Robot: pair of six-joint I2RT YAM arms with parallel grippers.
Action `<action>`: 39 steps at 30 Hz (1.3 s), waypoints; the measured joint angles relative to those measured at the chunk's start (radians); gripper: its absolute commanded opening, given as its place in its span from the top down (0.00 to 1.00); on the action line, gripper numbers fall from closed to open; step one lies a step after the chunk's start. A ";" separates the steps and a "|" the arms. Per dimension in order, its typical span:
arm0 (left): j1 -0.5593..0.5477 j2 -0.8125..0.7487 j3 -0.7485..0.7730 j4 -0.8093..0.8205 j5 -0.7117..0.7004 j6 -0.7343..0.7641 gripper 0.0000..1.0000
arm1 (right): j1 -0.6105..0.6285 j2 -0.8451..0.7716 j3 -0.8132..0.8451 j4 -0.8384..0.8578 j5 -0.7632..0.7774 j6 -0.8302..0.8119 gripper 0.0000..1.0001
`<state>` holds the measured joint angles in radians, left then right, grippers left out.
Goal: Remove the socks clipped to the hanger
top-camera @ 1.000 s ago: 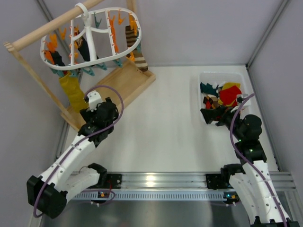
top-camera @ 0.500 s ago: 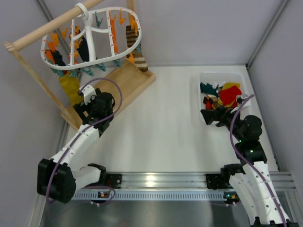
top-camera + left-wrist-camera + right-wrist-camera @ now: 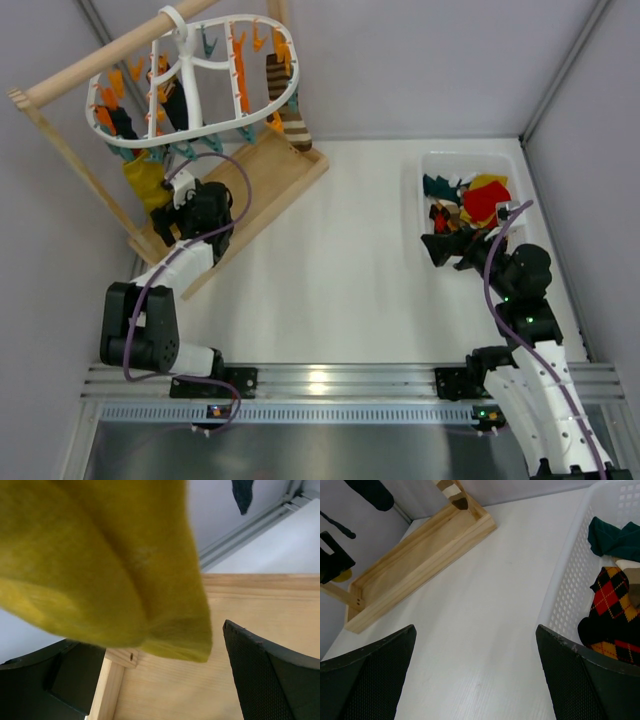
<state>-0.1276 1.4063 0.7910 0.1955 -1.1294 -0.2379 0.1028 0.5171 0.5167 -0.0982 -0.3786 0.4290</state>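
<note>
The white oval hanger [image 3: 190, 75] hangs by its hook ring from the wooden rod [image 3: 100, 65] in the upper left of the top view. Its long axis runs from the left edge up toward the upper middle, and orange and teal clips [image 3: 238, 60] dot its bars. A mustard sock [image 3: 145, 185] is clipped to the hanger's lower-left rim and hangs lengthwise with its toe pointing down. A brown-and-cream striped sock [image 3: 290, 110] hangs from the right end, its toe pointing down at the wooden base [image 3: 265, 175] of the stand. Black socks [image 3: 177, 105] dangle inside the frame. The left claw [image 3: 165, 215] sits just beside the mustard sock's lower end with its jaws spread wide. In the left wrist view the sock [image 3: 100, 560] fills the upper left, and its bottom edge hangs between the parted fingers [image 3: 270, 675] of the claw [image 3: 150, 680]; whether they touch it I cannot tell. On the right of the top view, the right claw [image 3: 445, 245] is released and grasps nothing. It is high over the tabletop [image 3: 340, 270] at the lower-left corner of a white perforated basket [image 3: 425, 200]. The right wrist view shows that basket's wall [image 3: 570, 580] at the right edge, holding a red, black and yellow argyle sock [image 3: 610, 605] and a dark teal sock [image 3: 615, 535].
</note>
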 measured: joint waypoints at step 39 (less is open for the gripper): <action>-0.638 -0.017 0.077 0.059 -0.151 0.000 1.00 | 0.009 -0.072 0.000 0.005 0.002 -0.014 0.00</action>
<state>-0.7658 1.3891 0.8677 0.2543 -1.2804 -0.2382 0.1116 0.4446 0.5163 -0.0929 -0.3771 0.4152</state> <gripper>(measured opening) 0.020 0.993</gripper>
